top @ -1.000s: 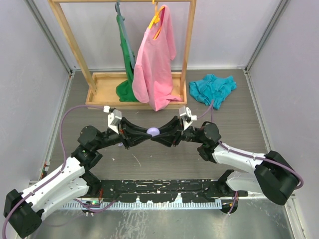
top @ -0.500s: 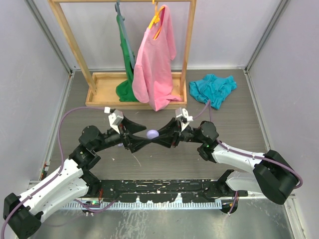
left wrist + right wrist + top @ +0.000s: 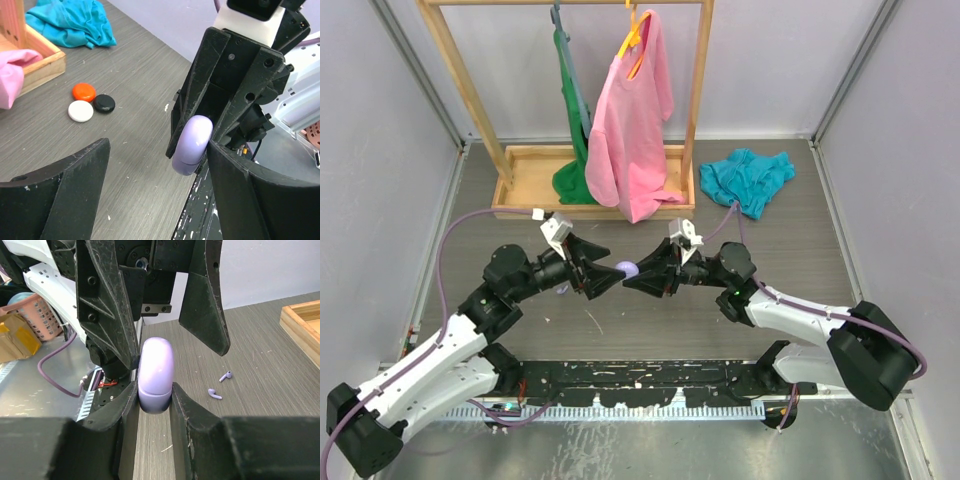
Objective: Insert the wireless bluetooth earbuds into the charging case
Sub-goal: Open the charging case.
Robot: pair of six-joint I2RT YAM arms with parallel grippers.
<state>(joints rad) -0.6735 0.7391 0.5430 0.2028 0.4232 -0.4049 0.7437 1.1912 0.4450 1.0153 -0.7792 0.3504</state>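
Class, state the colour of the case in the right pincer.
The case is lilac, clearest in the right wrist view.

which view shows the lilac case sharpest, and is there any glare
Right wrist: the lilac case is sharp and fills the view most, with a soft sheen on top. Left wrist: also crisp, mild highlight. Top external: even light, no glare, but the case is tiny there.

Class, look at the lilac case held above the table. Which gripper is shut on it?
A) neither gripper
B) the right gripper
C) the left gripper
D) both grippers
B: the right gripper is clamped against both sides of the lilac case, while the left gripper stands open, wider than the case.
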